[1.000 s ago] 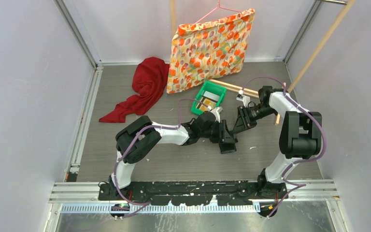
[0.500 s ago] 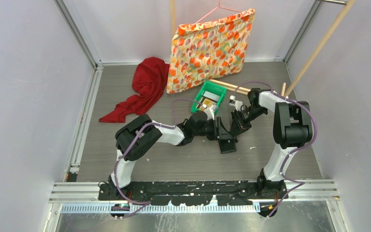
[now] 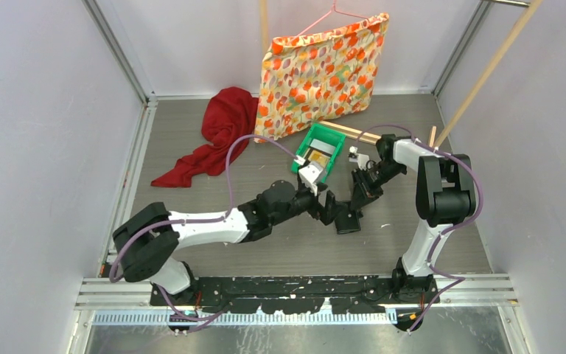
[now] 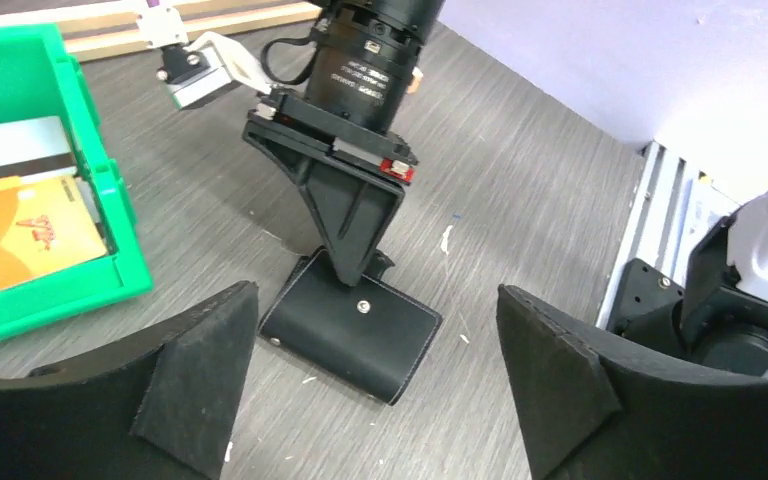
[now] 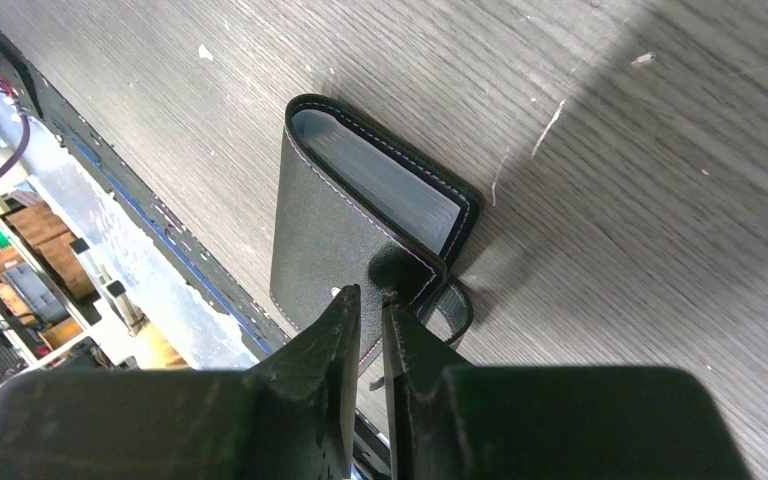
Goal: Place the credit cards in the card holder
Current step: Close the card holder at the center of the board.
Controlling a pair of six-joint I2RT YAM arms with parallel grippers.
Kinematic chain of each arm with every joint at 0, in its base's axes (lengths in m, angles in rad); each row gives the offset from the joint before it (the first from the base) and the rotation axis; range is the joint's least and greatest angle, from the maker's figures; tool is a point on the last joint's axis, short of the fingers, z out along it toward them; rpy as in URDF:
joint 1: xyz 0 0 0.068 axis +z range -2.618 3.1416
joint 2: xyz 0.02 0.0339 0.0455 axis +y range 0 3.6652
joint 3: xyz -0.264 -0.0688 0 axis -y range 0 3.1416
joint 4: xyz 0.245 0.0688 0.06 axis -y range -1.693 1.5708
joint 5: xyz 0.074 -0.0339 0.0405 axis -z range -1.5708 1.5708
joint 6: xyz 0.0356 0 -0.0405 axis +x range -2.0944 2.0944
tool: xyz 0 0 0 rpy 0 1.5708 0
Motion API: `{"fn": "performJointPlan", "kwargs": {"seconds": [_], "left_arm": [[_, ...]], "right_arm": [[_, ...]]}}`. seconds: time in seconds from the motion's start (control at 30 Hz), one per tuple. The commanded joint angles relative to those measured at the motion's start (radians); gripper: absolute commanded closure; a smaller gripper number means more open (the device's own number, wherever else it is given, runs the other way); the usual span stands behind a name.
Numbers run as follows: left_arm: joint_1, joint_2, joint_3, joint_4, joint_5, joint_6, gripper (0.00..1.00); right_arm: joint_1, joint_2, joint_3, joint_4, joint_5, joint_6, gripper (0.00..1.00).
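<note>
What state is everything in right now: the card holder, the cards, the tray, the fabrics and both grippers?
card holder: folded shut, flat on the table
credit cards: loose in the tray, none in the holder
green tray: upright, holding the cards
left gripper: open, empty, above the card holder
right gripper: apparently shut on the card holder's tab edge
red cloth: crumpled on the table
floral fabric: hanging from a hanger

Left gripper (image 4: 372,330) spread wide; right gripper (image 5: 368,305) pinched, angled downward.
</note>
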Motion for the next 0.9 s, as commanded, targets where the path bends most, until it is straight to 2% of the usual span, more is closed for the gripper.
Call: {"fn": "performJointPlan", "kwargs": {"seconds": [0.0, 0.07, 0.13, 0.23, 0.33, 0.37, 0.77, 0.87], "left_arm": [[0.079, 0.046, -0.074, 0.129, -0.032, 0.129, 0.04], [0.137, 0.114, -0.026, 0.094, 0.182, 0.02, 0.01], [0.144, 0.168, 0.006, 0.084, 0.235, 0.0, 0.03], [0.132, 0.207, 0.008, 0.08, 0.214, -0.008, 0.08], [0.132, 0.244, 0.034, 0.041, 0.197, -0.019, 0.22], [0.132, 0.252, 0.045, 0.029, 0.194, -0.025, 0.23], [0.131, 0.382, 0.18, -0.052, 0.254, -0.003, 0.2], [0.131, 0.411, 0.205, -0.065, 0.275, -0.002, 0.25]], "right_arm": [[0.019, -0.016, 0.014, 0.029, 0.05, -0.039, 0.8], [0.022, -0.016, 0.014, 0.027, 0.053, -0.046, 0.8], [0.023, -0.017, 0.014, 0.027, 0.059, -0.051, 0.8], [0.022, -0.024, 0.009, 0.033, 0.069, -0.053, 0.8], [0.022, -0.02, 0.012, 0.031, 0.07, -0.057, 0.8], [0.023, -0.018, 0.013, 0.03, 0.071, -0.059, 0.8], [0.088, 0.002, 0.023, 0.012, 0.07, -0.098, 0.8], [0.103, 0.004, 0.03, 0.006, 0.065, -0.1, 0.8]]}}
